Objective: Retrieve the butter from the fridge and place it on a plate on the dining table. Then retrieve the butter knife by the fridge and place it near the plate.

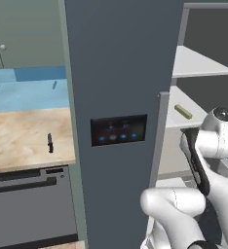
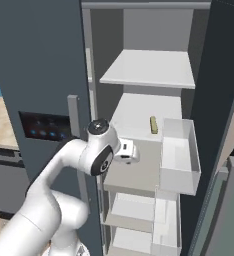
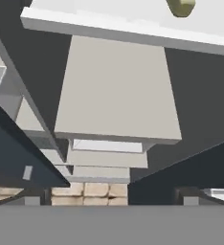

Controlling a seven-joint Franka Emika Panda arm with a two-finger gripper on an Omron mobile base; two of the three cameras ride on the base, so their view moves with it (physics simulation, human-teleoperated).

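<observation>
The butter [image 2: 153,125] lies on a white middle shelf [image 2: 139,112] inside the open fridge [image 1: 116,73], an olive-yellow stick toward the right of that shelf, with a clear door bin [image 2: 179,155] just beside it; in the hand view its end shows at the top edge, above a lower shelf. The gripper [image 2: 128,151] hangs in front of the fridge opening, below and left of the butter and well short of it; its jaws stand wide apart and hold nothing. The butter knife [image 1: 50,143] lies on the beige counter [image 1: 23,141] to the left of the fridge, small, dark and untouched, above a grey dishwasher [image 1: 28,189].

As I judge it, the task is at its start: the fridge door is open and the arm is lined up to reach in, but the butter is not yet grasped; carrying it to a plate, fetching the knife and setting it near the plate are all left.

The black panel [image 1: 119,129] on the fridge door carries a row of blue lights; no brand, label or writing can be read anywhere.
</observation>
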